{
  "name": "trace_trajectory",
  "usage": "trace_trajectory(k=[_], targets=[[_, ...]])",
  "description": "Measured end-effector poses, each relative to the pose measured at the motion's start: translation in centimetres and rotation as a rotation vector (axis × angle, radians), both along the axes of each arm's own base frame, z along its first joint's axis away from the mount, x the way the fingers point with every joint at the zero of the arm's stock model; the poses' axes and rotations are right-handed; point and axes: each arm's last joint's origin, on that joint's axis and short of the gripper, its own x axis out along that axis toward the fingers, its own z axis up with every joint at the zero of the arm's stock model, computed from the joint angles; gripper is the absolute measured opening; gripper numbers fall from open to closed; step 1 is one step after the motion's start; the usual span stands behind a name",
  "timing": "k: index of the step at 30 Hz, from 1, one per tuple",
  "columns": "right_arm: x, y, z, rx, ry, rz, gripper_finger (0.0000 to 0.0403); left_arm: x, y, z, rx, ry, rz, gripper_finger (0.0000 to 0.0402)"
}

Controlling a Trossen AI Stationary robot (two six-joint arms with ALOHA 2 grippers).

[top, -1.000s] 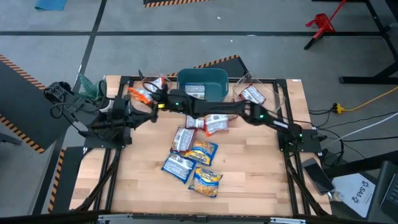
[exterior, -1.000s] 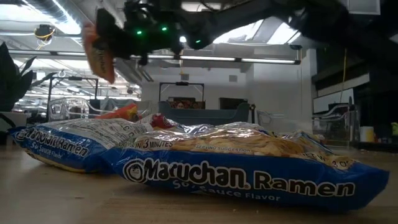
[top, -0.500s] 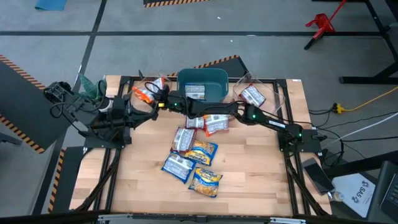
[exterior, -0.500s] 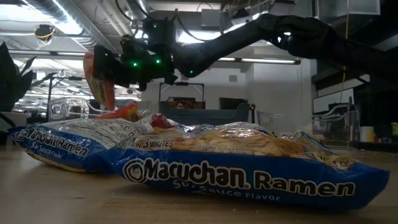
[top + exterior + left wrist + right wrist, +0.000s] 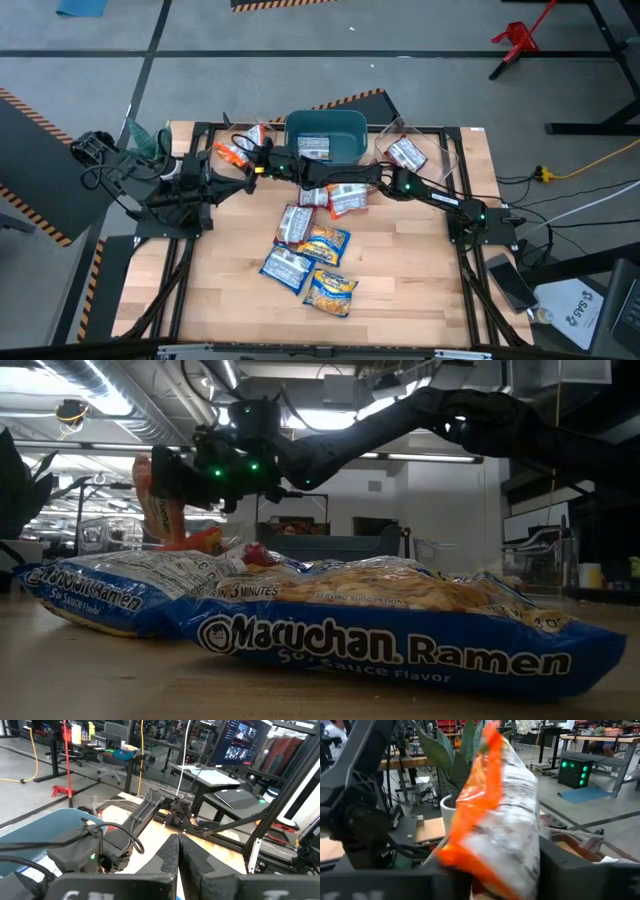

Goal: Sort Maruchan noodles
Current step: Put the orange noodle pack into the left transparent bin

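Right claw (image 5: 262, 160) closed on an orange packet (image 5: 495, 815), hanging near the surface's (image 5: 400, 290) far-left edge; left claw (image 5: 178, 855) pinched shut, empty.

I'm working in what looks like a robotics lab or open workshop hall. My wooden desk (image 5: 400, 270) stands on a grey concrete floor (image 5: 300, 80) marked with orange-black hazard tape (image 5: 20, 100). Exposed ceiling ducts (image 5: 150, 395) run overhead, and beyond are workstations with monitors (image 5: 240, 742), a laptop (image 5: 240, 800) and office chairs (image 5: 112, 770).
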Motion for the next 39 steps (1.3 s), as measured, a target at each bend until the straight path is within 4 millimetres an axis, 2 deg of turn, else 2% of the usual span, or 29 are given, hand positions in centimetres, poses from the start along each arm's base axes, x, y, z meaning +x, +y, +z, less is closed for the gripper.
trace_trajectory(k=[7, 11, 14, 18, 22, 24, 26, 29, 32, 39], targets=[[-0.1, -0.6, -0.1, -0.005, 0.011, 0.008, 0.0238, 0.0, 0.0, 0.0, -0.005, -0.001, 0.001, 0.0000], [-0.1, -0.6, 0.0, -0.007, 0.004, 0.006, 0.0267, 0.0, 0.0, 0.0, -0.008, -0.002, 0.001, 0.0000], [0.0, -0.6, 0.7, -0.006, 0.005, 0.019, 0.0267, 0.0, 0.0, -0.1, -0.002, 0.006, 0.002, 0.0000], [0.2, 0.3, 1.5, -0.078, 0.006, 0.187, 0.0249, -0.2, 0.1, -1.0, -0.022, 0.080, 0.015, 0.0000], [0.1, 1.9, 0.9, -0.132, 0.180, 0.197, 0.0229, -0.4, 0.4, -2.9, -0.055, 0.206, 0.114, 0.0000], [-0.3, 2.3, 1.2, -0.141, 0.284, 0.197, 0.0222, -0.7, 0.7, -3.7, -0.062, 0.253, 0.183, 0.0000], [-1.2, 2.0, 2.2, -0.156, 0.384, 0.185, 0.0217, -0.9, 0.9, -4.2, -0.070, 0.269, 0.244, 0.0000], [-3.1, 1.6, 5.3, -0.158, 0.515, 0.151, 0.0213, -0.9, 1.0, -4.3, -0.083, 0.255, 0.275, 0.0000], [-5.5, 1.5, 8.3, -0.135, 0.648, 0.140, 0.0211, -0.7, 0.8, -4.0, -0.084, 0.233, 0.260, 0.0000], [-11.5, 1.3, 13.4, -0.060, 0.916, 0.154, 0.0211, 0.3, -0.2, -3.5, -0.035, 0.207, 0.201, 0.0000]])
